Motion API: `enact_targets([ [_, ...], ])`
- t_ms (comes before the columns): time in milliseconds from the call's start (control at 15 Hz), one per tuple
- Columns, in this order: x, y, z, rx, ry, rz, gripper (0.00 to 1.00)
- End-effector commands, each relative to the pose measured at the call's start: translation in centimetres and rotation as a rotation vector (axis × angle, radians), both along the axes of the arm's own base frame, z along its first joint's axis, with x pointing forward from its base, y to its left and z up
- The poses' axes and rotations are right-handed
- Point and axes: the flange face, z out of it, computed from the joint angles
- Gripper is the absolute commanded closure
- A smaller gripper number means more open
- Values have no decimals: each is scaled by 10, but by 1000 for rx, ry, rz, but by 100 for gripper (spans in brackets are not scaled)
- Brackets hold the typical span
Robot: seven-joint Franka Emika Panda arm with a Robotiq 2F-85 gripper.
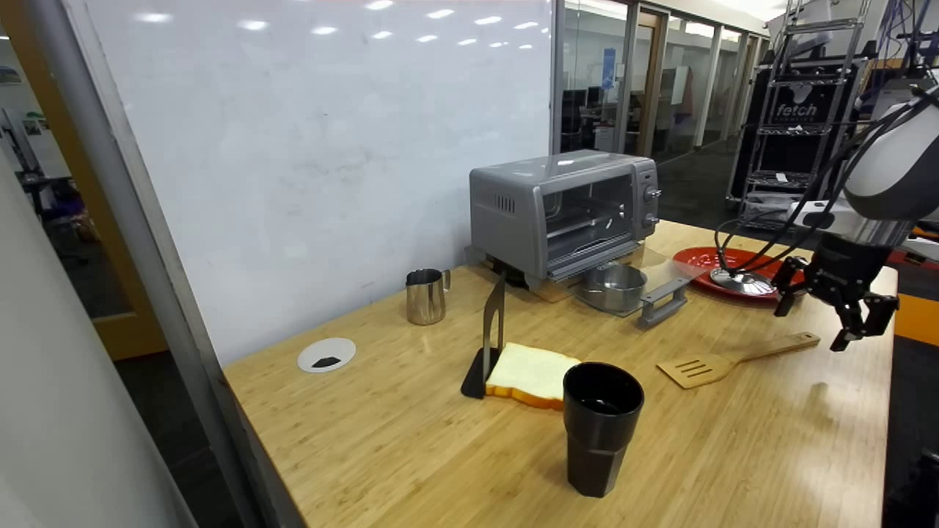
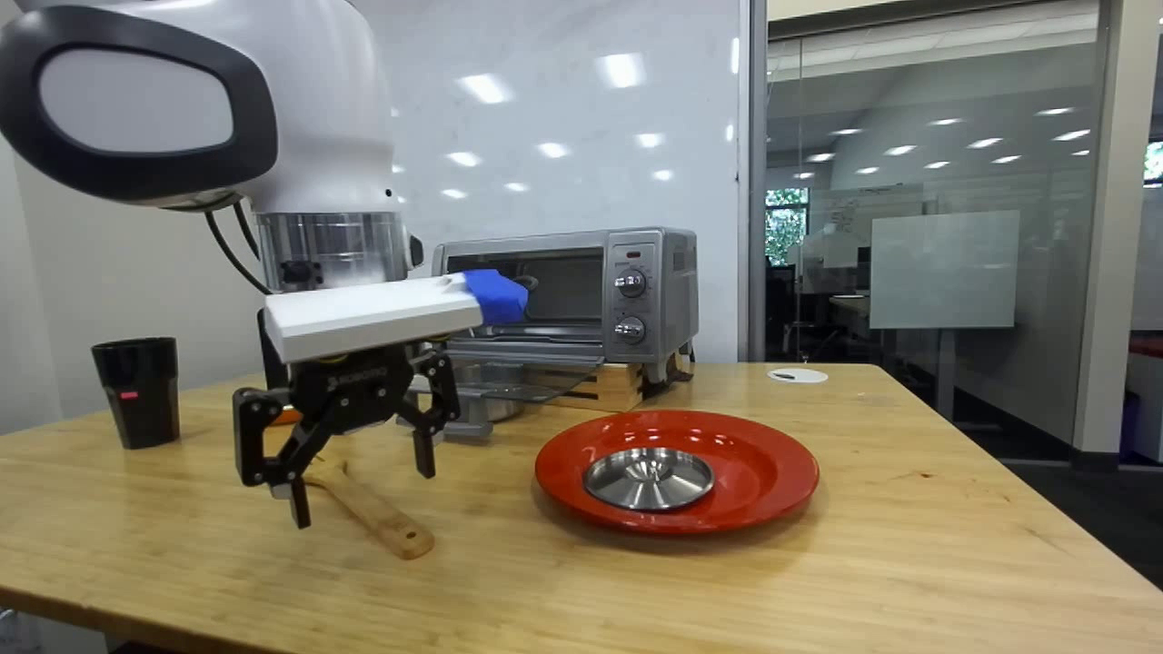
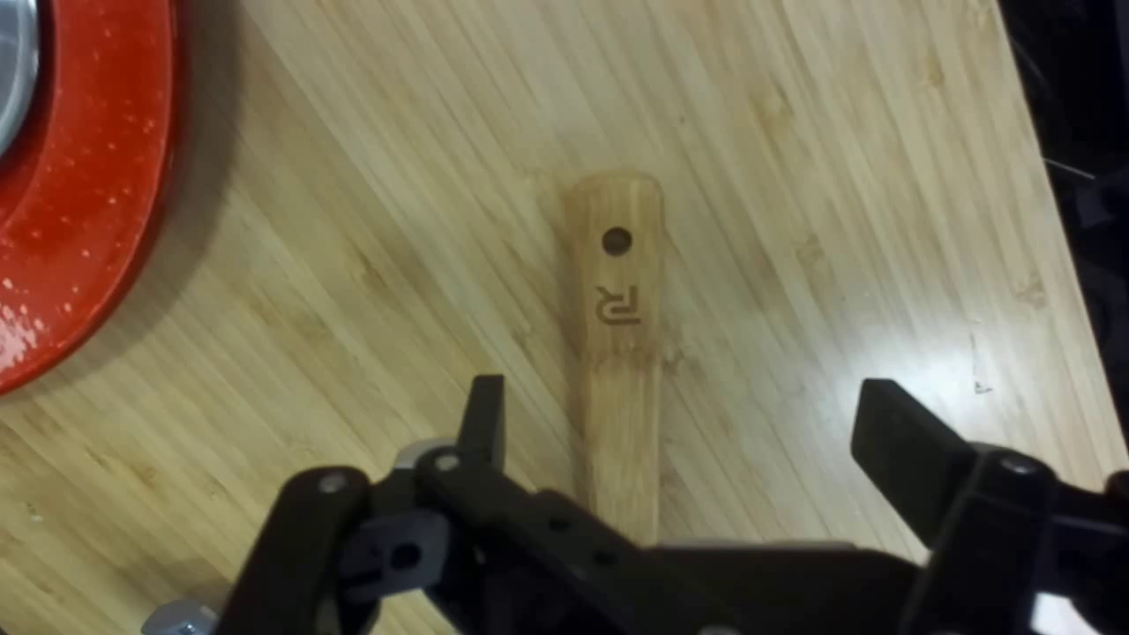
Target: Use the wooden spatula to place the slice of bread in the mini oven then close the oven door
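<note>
In an exterior view, just right of a black utensil (image 1: 475,372), the slice of bread (image 1: 534,374) lies flat on the table (image 1: 411,425); behind it stands the oven (image 1: 557,169), its door (image 1: 662,311) let down. Farther right lies the wooden spatula (image 1: 722,364), and over its handle (image 1: 792,342) the gripper (image 1: 810,328) is poised, jaws wide apart, nothing clasped.

The step in hand is judged to be picking up the spatula. In the wrist view the red plate (image 3: 115,176), one finger (image 3: 485,419), the handle and the far finger (image 3: 908,459) are seen in that order, the handle nearer the plate-side finger. A slight sideways shift is advised, so that both sides of the wood are met together. The fingers should then be lowered straight, their tips brought close to the table but not pressed into it, the handle being thin. A firm squeeze will probably be needed, since the blade (image 1: 706,365) could twist in the grip.
</note>
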Motion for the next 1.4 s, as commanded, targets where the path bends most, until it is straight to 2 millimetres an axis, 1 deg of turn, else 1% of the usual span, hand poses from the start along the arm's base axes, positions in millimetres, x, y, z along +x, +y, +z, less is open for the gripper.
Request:
enact_targets([
  [0,9,-6,-6,-19,-1,6,0],
  [533,17,-9,-17,-35,31,7,0],
  [1133,19,-12,-29,-54,59,18,0],
  [1200,19,-11,-30,-55,60,20,5],
  [1267,19,-11,-30,-56,59,22,26],
  [1333,20,-10,-30,-58,59,24,29],
])
